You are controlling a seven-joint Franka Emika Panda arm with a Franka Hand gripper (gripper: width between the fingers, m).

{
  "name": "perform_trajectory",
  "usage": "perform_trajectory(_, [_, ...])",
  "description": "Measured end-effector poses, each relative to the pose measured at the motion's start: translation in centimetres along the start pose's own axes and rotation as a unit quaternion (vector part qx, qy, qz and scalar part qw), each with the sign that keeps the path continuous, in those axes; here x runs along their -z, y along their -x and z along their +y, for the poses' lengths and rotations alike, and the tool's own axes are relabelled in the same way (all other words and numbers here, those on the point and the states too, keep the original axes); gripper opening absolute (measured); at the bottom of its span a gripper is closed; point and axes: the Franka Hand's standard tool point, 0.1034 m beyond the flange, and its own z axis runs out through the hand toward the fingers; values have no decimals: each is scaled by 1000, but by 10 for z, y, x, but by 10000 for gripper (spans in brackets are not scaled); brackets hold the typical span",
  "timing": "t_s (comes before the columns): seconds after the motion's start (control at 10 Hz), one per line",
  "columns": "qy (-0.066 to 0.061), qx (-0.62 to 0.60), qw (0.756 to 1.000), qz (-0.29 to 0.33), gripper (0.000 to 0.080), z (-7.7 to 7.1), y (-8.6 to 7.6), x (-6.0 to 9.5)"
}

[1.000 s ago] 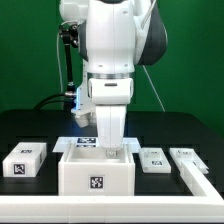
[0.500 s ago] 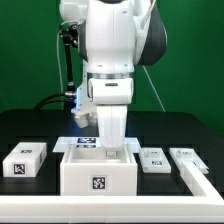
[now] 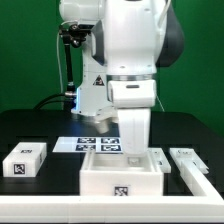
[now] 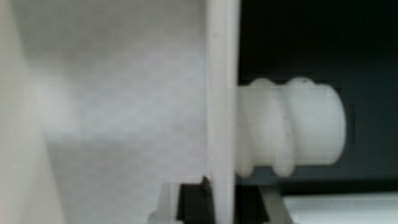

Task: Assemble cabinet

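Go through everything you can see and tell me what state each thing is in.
cabinet: upright, top open, one wall gripped.
pincer: shut on the cabinet wall.
block at exterior view's left: lying loose, untouched.
block at exterior view's right: lying loose, untouched.
marker board: flat on table, partly hidden.

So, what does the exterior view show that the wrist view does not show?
Only the exterior view: the whole cabinet on the black table, the marker board behind it, a loose block at that view's left, and the arm. Only the wrist view: a ridged white knob projecting from the cabinet wall, and the gripper clamping that wall's edge. Both: the white cabinet.
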Motion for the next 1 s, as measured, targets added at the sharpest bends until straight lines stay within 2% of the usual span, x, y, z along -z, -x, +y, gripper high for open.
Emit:
perform_trajectory(0.3, [-9,14,1000,4,28,-1,-27,-2])
perform_trajectory(0.5, [-23,23,999,4,28,0,-36,-2])
perform_trajectory(0.8, [-22,32,999,9,28,-1,-45,-3])
perform_trajectory(1.0, [-23,9,1000,7,28,-2,-45,-3])
